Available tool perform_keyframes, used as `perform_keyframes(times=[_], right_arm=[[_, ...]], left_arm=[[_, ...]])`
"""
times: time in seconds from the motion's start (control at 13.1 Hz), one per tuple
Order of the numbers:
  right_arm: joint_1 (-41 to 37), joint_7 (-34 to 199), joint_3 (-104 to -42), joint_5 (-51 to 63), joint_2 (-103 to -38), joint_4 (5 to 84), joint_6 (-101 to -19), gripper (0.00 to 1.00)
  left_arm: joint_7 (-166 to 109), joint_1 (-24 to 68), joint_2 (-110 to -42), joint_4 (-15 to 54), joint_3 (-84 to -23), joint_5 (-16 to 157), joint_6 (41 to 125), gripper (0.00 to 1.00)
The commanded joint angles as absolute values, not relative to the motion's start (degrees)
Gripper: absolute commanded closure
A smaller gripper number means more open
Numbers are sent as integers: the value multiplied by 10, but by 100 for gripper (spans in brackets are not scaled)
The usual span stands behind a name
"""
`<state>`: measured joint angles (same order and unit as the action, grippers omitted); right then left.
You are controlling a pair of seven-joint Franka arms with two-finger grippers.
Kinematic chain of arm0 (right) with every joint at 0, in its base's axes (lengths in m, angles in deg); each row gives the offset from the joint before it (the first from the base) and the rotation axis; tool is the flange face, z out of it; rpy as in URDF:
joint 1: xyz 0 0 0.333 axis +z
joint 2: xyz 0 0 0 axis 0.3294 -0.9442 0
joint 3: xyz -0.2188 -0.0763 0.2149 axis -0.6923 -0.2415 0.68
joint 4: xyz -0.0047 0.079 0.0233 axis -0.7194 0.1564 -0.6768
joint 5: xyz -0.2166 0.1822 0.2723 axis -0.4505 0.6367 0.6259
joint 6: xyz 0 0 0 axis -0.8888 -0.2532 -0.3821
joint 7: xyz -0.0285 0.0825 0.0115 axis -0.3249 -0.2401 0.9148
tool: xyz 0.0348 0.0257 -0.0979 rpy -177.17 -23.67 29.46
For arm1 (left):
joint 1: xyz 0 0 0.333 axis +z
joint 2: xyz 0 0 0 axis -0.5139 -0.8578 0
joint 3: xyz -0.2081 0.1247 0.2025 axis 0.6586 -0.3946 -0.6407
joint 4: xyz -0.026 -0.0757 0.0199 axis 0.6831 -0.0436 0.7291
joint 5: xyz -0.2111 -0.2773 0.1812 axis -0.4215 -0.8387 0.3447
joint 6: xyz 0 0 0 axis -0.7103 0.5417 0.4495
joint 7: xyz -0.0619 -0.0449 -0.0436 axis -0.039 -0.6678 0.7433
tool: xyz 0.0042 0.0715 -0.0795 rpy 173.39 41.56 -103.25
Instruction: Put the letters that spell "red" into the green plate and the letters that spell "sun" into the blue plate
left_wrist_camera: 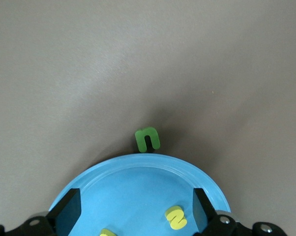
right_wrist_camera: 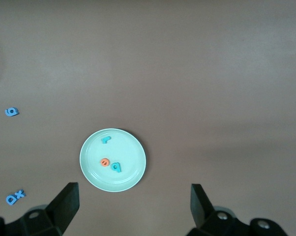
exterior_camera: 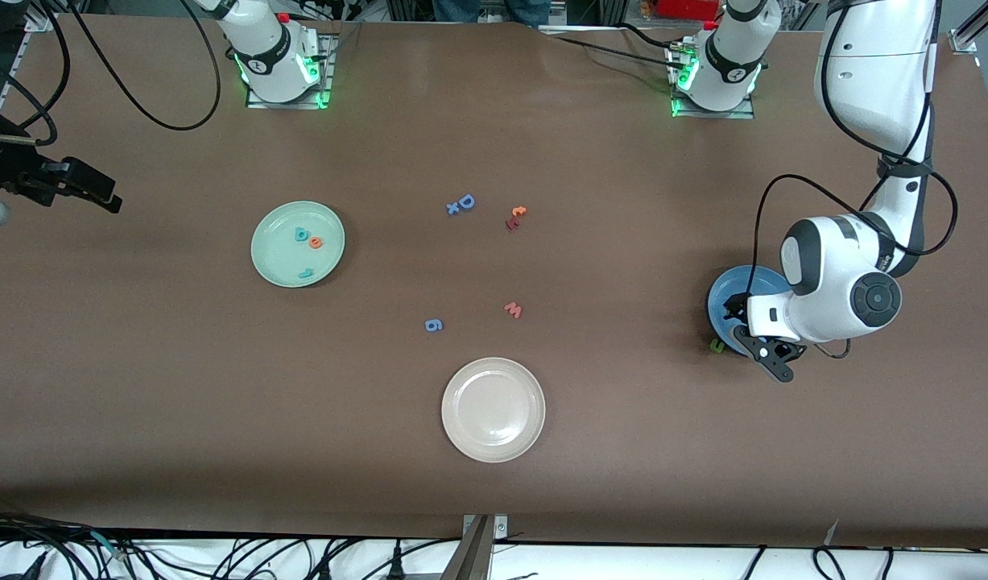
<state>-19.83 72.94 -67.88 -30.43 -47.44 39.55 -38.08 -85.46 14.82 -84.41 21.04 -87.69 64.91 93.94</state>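
Green "n" (left_wrist_camera: 147,139) lies on the table at frame centre, touching the blue plate (left_wrist_camera: 138,182); left gripper (left_wrist_camera: 135,211) gapes empty over the plate; right gripper (right_wrist_camera: 133,209) also open and empty

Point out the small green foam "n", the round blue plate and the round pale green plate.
small green foam "n" (left_wrist_camera: 147,139), left wrist view, on its arch, just outside the blue rim.
round blue plate (left_wrist_camera: 138,184), left wrist view, on its bare floor.
round pale green plate (exterior_camera: 276,258), front view, on its bare floor.

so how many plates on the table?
3. Green plate toward the right arm's end, holding three letters. Blue plate toward the left arm's end, partly covered by the left gripper. Beige-white plate nearest the front camera. None look hidden.
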Motion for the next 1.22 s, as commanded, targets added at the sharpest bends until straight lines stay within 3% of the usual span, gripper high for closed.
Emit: perform_keyframes(times=[0.0,0.46,0.76,1.14], right_arm=[[-201,734,-677,-296,-477,387,-375,0],[-201,735,-677,-296,-477,387,-375,0],[-201,734,-677,-296,-477,387,-375,0],[-201,735,-677,-296,-477,387,-375,0]], left_arm=[[-819,141,-836,208,-861,633,932,0],[-637,85,-840,208,-834,640,956,0],[-670,68,-869,215,-834,742,1028,0],[-763,87,-870,229,-839,779,1031,0]])
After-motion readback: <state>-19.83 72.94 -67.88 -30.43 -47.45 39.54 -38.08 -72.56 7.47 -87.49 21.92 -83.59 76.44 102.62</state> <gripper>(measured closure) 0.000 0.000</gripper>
